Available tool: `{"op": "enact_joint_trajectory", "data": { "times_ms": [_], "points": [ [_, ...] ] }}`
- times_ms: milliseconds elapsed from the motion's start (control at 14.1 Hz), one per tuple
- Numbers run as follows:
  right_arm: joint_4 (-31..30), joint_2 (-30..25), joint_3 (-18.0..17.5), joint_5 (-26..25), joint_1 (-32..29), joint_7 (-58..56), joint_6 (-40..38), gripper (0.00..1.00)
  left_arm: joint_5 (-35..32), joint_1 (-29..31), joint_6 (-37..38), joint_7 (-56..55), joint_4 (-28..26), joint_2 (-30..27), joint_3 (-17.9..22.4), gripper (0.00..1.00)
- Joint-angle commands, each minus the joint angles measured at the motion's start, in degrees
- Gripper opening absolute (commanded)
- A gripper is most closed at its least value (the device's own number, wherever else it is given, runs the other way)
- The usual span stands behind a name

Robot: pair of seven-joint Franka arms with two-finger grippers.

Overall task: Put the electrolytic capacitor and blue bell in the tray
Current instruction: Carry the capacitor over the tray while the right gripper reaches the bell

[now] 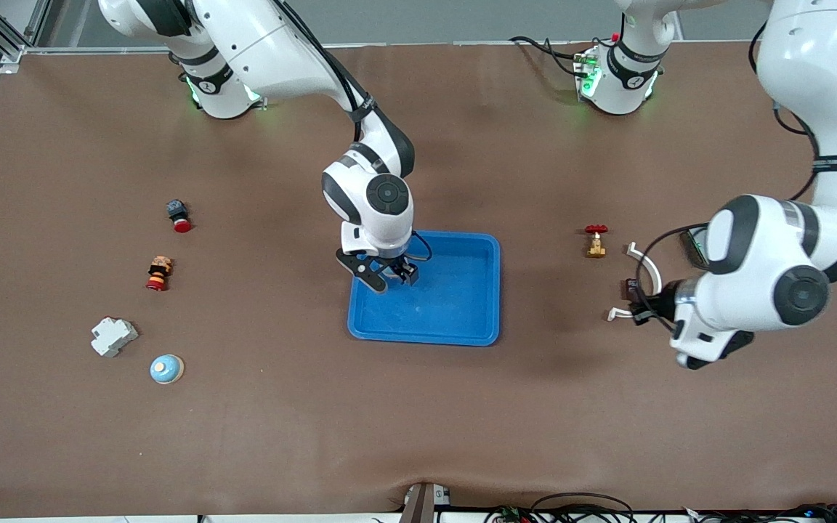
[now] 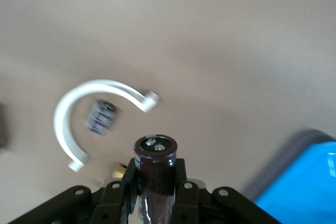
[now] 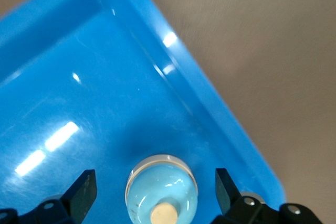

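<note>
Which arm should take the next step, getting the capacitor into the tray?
Left. Its gripper, up over the table toward the left arm's end, is shut on the dark cylindrical electrolytic capacitor. The right gripper stands open over the shallow bright-blue plastic tray, the light-blue bell between its jaws.

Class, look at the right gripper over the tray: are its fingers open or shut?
Open. In the right wrist view the fingers stand wide apart, clear of the blue bell, which sits in the tray.
</note>
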State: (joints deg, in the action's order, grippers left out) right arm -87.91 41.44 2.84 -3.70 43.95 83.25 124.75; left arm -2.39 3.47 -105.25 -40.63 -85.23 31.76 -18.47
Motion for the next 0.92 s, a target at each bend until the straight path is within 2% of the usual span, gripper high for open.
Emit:
{"op": "enact_joint_trajectory", "data": {
  "times_ms": [0,284,567,851],
  "points": [
    [6.77,0.22,-0.29,-0.96,-3.68,-7.89,-10.02,1.0,0.19,-4.94,1.36,-8.82,0.85,-0.2,0.1,0.0],
    [5.73,-3.55,-0.12,-1.49,-9.39,-21.53,-15.31,1.0,0.19,-11.53,0.14,-20.25,0.94,0.93,0.1,0.0],
    [2.66,-7.34,-0.12,-1.57,-16.59,-32.51,-15.68,1.0,-0.24,-18.48,-6.18,-31.94,1.03,4.88,0.8,0.0],
    [1.95,-8.49,-0.2,-1.49,-23.9,-49.38,-15.24,1.0,-5.6,-22.54,-8.38,-40.56,1.03,9.19,0.8,0.0]
  ]
}}
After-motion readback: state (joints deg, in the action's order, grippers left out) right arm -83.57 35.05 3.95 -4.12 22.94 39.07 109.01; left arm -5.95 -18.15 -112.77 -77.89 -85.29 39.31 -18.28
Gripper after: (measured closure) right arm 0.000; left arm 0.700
